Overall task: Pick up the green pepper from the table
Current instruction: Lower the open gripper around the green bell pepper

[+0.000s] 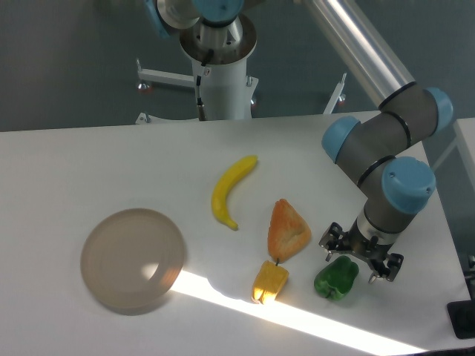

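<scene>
The green pepper (336, 279) lies on the white table (89, 163) at the front right, glossy, dark green and lobed. My gripper (359, 262) hangs just above and behind the pepper, its two dark fingers spread open, one at the pepper's left and one at its right. The gripper holds nothing. The pepper's rear edge is just clear of the gripper.
A yellow pepper (269, 281) sits left of the green one, with an orange wedge-shaped item (287, 228) just behind it. A yellow banana (228, 190) lies mid-table. A round grey-brown dish (133, 259) stands front left. A band of sunlight crosses the front of the table.
</scene>
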Available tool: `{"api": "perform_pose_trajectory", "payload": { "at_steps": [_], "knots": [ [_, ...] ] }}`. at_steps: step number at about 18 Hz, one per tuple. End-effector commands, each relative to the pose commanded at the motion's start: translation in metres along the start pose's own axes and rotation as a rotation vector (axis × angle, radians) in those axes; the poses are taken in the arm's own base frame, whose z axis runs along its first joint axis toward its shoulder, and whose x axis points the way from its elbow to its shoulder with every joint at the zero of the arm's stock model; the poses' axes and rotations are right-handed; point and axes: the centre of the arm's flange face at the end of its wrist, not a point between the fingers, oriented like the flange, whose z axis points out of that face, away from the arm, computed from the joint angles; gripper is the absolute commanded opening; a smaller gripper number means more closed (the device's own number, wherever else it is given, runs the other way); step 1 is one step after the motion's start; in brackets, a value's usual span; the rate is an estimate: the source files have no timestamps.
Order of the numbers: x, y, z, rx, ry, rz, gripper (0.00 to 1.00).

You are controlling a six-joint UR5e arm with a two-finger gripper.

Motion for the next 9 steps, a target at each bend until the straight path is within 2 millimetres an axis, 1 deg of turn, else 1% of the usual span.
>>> {"api": "perform_pose_trajectory", "payload": {
  "at_steps": [4, 6, 9],
  "knots": [
    [0.002, 0.001, 0.004, -0.004, 0.005, -0.001, 1.00],
    [0.007, -0.005, 0.009, -0.013, 0.004, 0.009, 1.00],
    [0.008, -0.005, 0.012, -0.015, 0.002, 0.009, 1.00]
  ]
}}
